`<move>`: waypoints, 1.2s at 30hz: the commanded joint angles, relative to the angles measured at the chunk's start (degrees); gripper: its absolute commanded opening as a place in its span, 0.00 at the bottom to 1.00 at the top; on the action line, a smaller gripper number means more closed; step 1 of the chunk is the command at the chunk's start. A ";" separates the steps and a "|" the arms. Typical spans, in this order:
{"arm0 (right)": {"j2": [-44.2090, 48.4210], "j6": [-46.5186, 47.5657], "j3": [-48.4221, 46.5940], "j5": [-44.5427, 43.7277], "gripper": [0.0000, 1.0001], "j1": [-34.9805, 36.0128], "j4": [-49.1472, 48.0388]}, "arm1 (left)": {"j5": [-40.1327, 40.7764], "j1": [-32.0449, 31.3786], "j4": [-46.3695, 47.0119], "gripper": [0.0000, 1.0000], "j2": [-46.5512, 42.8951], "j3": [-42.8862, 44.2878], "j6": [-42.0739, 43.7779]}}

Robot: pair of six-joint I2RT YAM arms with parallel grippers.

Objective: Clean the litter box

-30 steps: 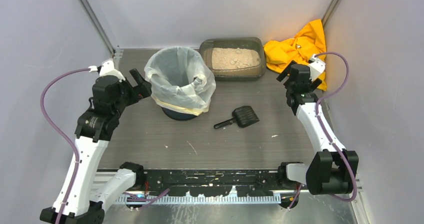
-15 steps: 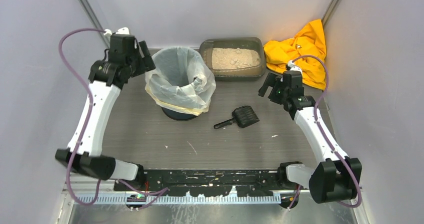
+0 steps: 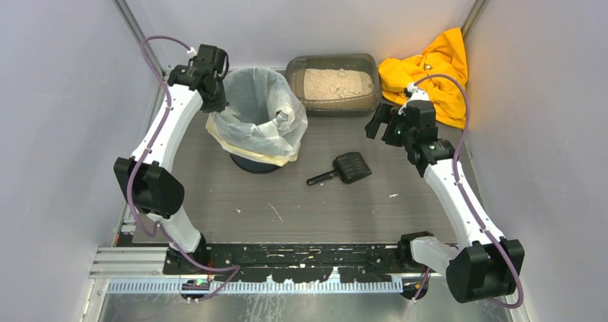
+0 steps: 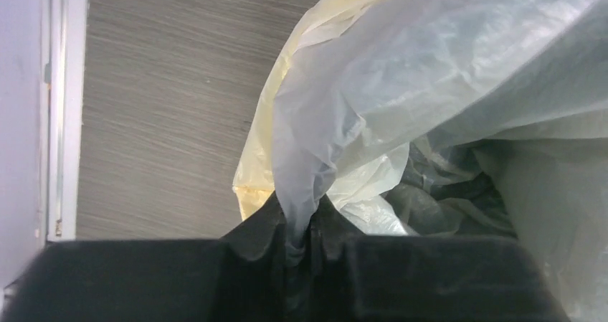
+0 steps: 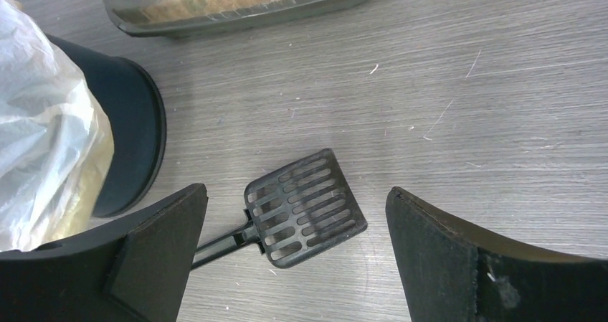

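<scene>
The litter box (image 3: pixel 333 85) stood at the far edge of the desk (image 3: pixel 215 200), just beside the bin (image 3: pixel 251 162) on one side and a yellow cloth (image 3: pixel 426 71) on the other. We judged it to be stiff but thin plastic, made rather heavy by the sandy granules, which could shift and spill if it was tilted. So we thought it better to take it by the rim of a long side and keep it level, or to leave it in place and work with the scoop (image 3: pixel 345 168). The scoop looked light and hard, and its thin handle seemed the natural place to hold.

The right claw (image 3: pixel 380 123) hung above the scoop with its jaws wide apart, holding nothing. The left claw (image 4: pixel 300 239) was closed on a fold of the white bag liner (image 4: pixel 430 71) at the bin's rim. This film looked soft and slippery to us.
</scene>
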State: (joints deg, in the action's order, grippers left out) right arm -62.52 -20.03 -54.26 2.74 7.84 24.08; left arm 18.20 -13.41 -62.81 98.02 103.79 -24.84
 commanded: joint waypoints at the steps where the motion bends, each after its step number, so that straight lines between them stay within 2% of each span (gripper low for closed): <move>1: -0.84 0.91 1.14 2.47 1.00 0.43 -4.86 | 6.37 -0.04 0.98 0.01 -1.65 -0.04 1.36; 6: -2.96 1.07 1.24 2.69 1.00 1.47 -5.88 | 12.10 0.48 1.55 0.00 -3.13 -0.40 1.77; 12: -0.85 3.89 1.83 0.64 1.00 5.47 -6.44 | 13.41 4.72 0.54 0.00 -3.15 0.73 1.29; 16: 0.20 6.62 3.07 0.62 1.00 7.98 -7.66 | 17.23 5.04 1.72 0.00 -3.79 -1.16 1.46; 17: 0.10 6.62 3.06 -0.59 1.00 8.40 -7.52 | 18.23 5.13 1.88 0.03 -3.88 -1.40 1.30; 19: -0.28 5.78 2.52 -4.59 1.00 8.50 -6.70 | 18.43 5.23 2.10 0.19 -4.34 -1.92 0.68; 20: -0.44 4.76 2.28 -7.38 1.00 8.53 -6.30 | 17.69 5.21 2.25 0.32 -4.79 -2.35 0.11; 21: -0.55 2.90 2.11 -10.15 1.00 8.51 -5.95 | 17.02 5.20 2.51 0.55 -5.30 -2.83 -0.47; 22: -0.68 1.89 1.87 -13.00 1.00 8.51 -5.22 | 16.51 5.17 2.88 0.72 -6.00 -3.37 -0.84; 24: -0.58 0.91 1.65 -16.55 1.00 8.39 -4.35 | 16.29 5.15 3.16 0.96 -7.40 -3.94 -1.44; 25: -0.66 0.79 1.52 -16.09 1.00 8.09 -3.96 | 16.26 5.17 3.37 0.99 -8.26 -4.25 -1.62; 31: -3.52 -2.58 1.05 -19.45 1.00 7.81 -4.96 | 15.18 5.14 4.04 1.00 -15.79 -5.14 -3.81; 36: -10.61 -4.20 -5.35 -23.54 1.00 7.80 -4.51 | 5.54 5.10 5.87 1.00 -25.21 -7.02 -3.75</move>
State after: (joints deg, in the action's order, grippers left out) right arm -68.84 -21.61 -52.93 -15.38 15.84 21.08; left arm 30.00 -8.49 -60.12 80.71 97.30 -27.62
